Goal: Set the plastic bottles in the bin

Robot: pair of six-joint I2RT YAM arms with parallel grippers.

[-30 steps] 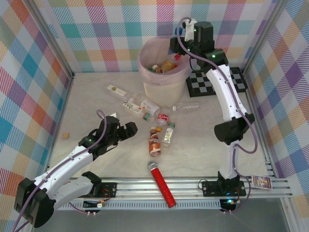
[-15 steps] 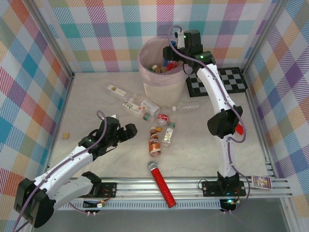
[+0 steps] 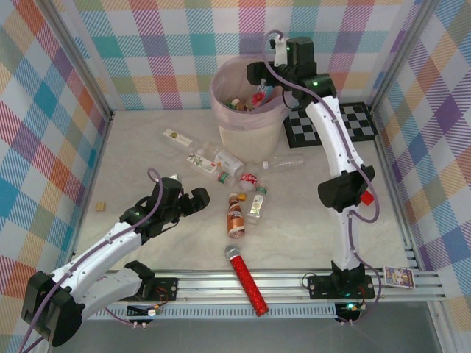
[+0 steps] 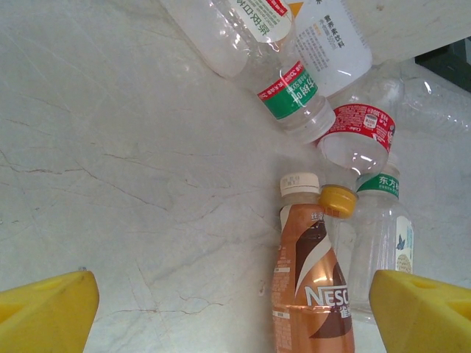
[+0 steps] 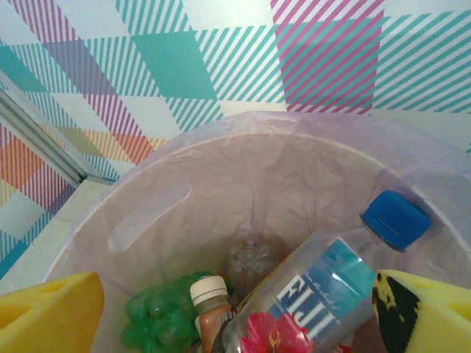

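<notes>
the left claw point(image 3: 196, 200) hung low over the pale marbled table point(image 3: 147, 162), fingers point(image 4: 45, 309) spread wide and gripping nothing. a small tan block point(image 3: 101, 205) lay well off to its left. just ahead of it lay a brown nescafe bottle point(image 4: 309, 294), with a clear green-labelled bottle point(image 4: 379, 250) just beside it on the right. further ahead, more clear bottles point(image 4: 291, 92) crowded together. a red glittery microphone point(image 3: 246, 281) lay back toward the arm bases.

the right claw point(image 3: 259, 76) hovered over the pink-lined bin point(image 3: 250, 136), equally wide and empty. beneath it a blue-capped fiji bottle point(image 5: 331, 290) leaned on the liner, beside a crumpled green bottle point(image 5: 156, 322) and a brown white-capped bottle point(image 5: 210, 305). a checkerboard point(image 3: 353, 121) lay flat under that claw's arm. plaid walls point(image 3: 147, 44) enclosed everything.
</notes>
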